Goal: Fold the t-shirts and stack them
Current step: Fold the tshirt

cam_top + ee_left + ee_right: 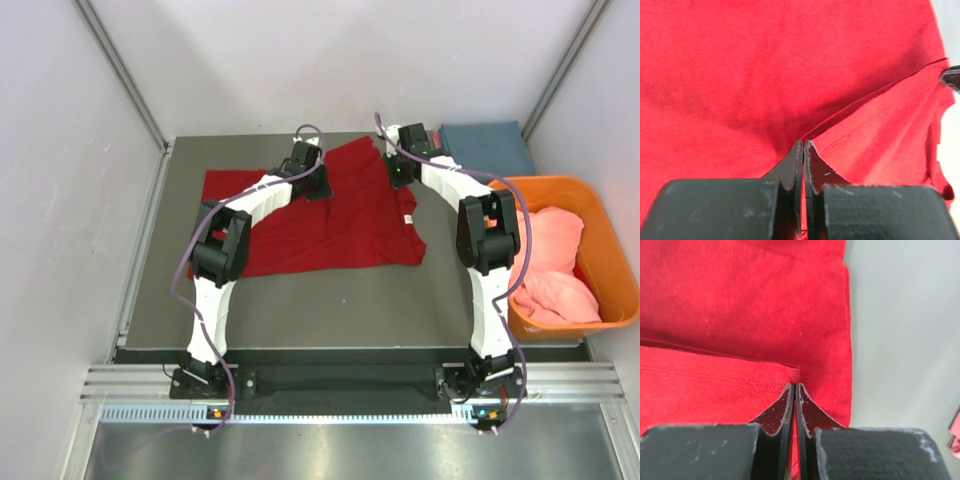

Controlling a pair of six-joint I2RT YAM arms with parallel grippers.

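A deep red t-shirt (330,225) lies spread on the dark table, its far part lifted and folded toward the back. My left gripper (312,178) is shut on the shirt's hemmed edge (865,125) near the back middle. My right gripper (400,172) is shut on the hemmed corner (790,371) at the shirt's far right. A small white label (409,218) shows on the shirt's right edge. A blue t-shirt (487,148) lies folded at the back right. A salmon-pink t-shirt (558,265) sits crumpled in the orange tub.
The orange plastic tub (600,215) stands at the table's right edge. White walls close in the back and both sides. Bare dark table (330,305) lies in front of the red shirt.
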